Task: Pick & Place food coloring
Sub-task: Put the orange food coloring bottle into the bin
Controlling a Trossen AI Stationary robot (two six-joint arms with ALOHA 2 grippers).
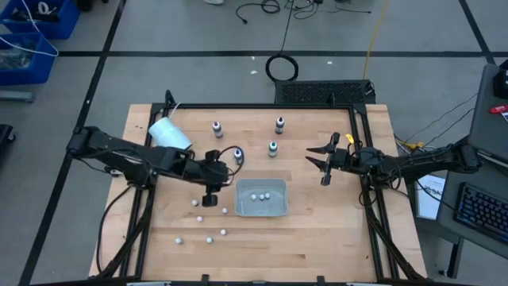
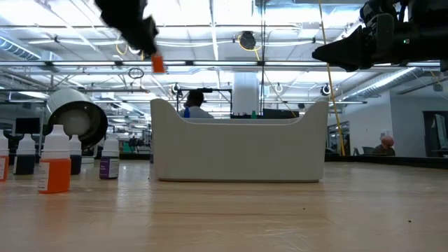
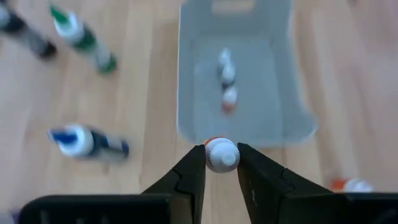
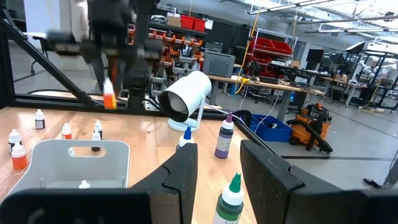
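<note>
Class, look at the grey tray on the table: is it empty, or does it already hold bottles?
Not empty. The grey tray already holds three small bottles, seen from above and in the left wrist view.

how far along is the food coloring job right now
Done: three small bottles already lie in the grey tray.
In hand: the left gripper holds an orange bottle by its white cap, above the table just short of the tray.
Left: several small bottles sit scattered on the wood, and four larger ones stand behind the tray. The right gripper waits open to the tray's right.
</note>
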